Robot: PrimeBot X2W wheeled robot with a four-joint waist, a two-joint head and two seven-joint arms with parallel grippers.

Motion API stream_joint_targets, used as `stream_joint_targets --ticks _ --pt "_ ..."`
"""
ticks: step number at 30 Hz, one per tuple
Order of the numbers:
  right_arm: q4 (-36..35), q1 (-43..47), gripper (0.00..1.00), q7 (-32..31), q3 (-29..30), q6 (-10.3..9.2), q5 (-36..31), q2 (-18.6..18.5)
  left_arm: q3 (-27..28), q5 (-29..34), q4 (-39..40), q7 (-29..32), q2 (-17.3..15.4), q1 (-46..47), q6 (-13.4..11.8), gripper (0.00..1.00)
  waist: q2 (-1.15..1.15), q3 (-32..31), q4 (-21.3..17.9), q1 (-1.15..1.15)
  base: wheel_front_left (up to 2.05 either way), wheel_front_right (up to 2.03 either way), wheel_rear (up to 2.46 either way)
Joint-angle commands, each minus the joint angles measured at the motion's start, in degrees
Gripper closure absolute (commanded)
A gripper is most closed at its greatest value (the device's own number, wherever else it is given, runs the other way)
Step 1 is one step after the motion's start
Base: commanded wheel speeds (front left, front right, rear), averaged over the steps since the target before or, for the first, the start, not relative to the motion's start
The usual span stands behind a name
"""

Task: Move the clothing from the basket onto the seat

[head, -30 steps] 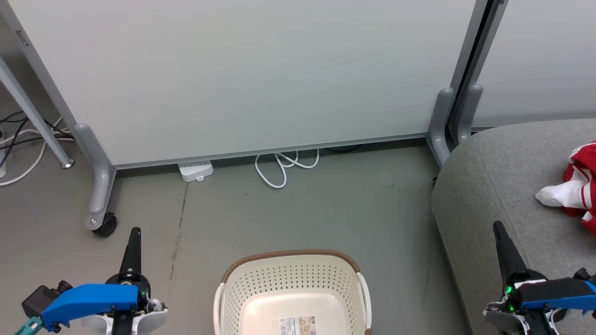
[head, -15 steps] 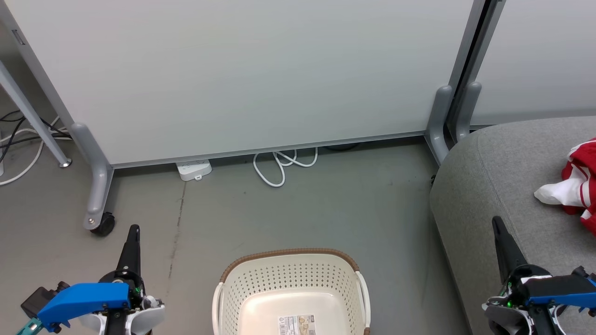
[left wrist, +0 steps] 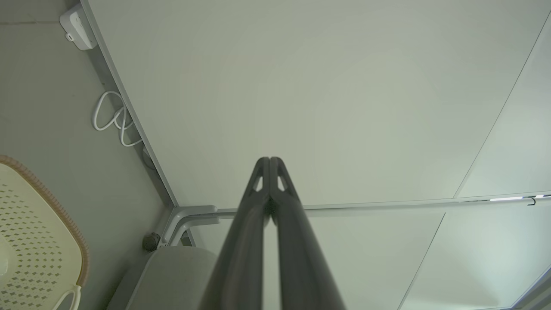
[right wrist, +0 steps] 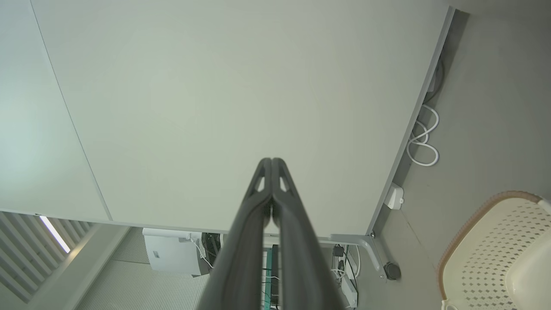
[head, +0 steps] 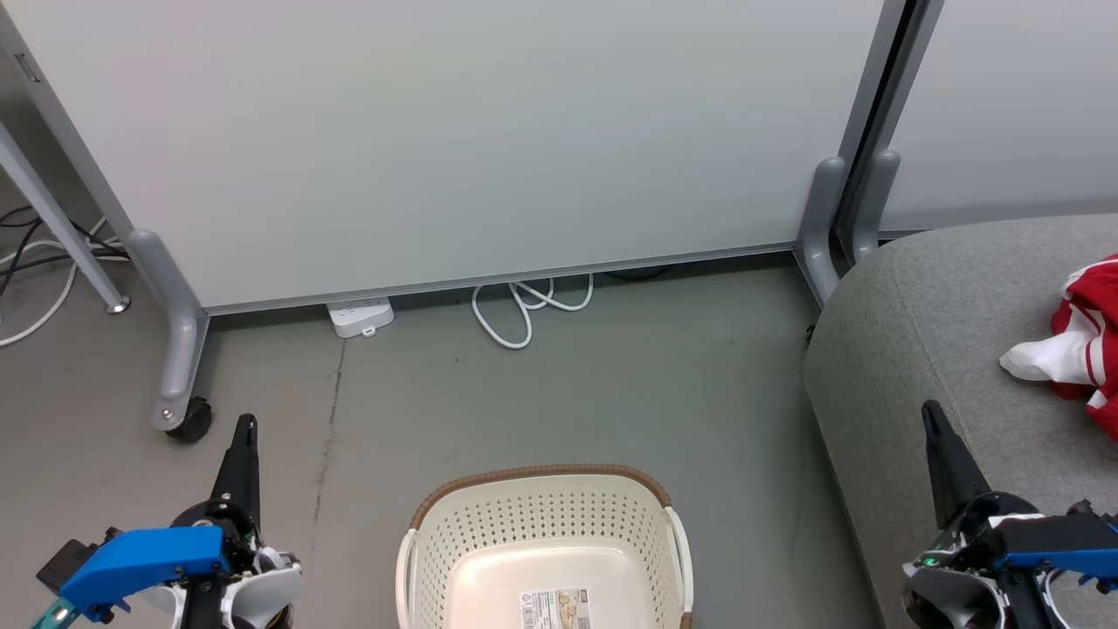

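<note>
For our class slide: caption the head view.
Empty basket; clothing on seat; left end effector and right end effector shut.

Open floor between basket and partition, white cable coil at the partition's foot, seat blocking the right

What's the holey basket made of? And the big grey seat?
The basket looks like smooth cream plastic: moulded rows of holes, with a brown woven-look rim. The seat looks covered in matt grey fabric; its surface seems finely textured, with rounded corners.
</note>
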State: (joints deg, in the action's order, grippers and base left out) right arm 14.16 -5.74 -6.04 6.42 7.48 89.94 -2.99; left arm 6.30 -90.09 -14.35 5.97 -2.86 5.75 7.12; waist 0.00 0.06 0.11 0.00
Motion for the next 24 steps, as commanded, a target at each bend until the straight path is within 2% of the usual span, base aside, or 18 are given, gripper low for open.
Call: stream_joint_targets --ticks 1,5,24 --pt "-0.2 -0.7 1.00 -0.4 0.2 0.02 1.2 0.1 0.2 -1.0 0.4 0.4 0.0 0.8 0.6 1.00 0.00 0.0 0.0 0.00 0.00 0.00 0.00" --pt "-0.2 -0.9 1.00 -0.7 0.2 0.02 2.7 0.2 0.4 -2.5 0.5 0.8 0.0 0.8 0.7 1.00 0.00 0.1 -0.1 0.00 0.00 0.00 0.00" --pt "-0.2 -0.8 1.00 -0.7 0.2 0.02 2.5 0.2 0.4 -2.4 0.4 0.8 0.0 0.8 0.6 1.00 0.00 0.1 -0.1 0.00 0.00 0.00 0.00"
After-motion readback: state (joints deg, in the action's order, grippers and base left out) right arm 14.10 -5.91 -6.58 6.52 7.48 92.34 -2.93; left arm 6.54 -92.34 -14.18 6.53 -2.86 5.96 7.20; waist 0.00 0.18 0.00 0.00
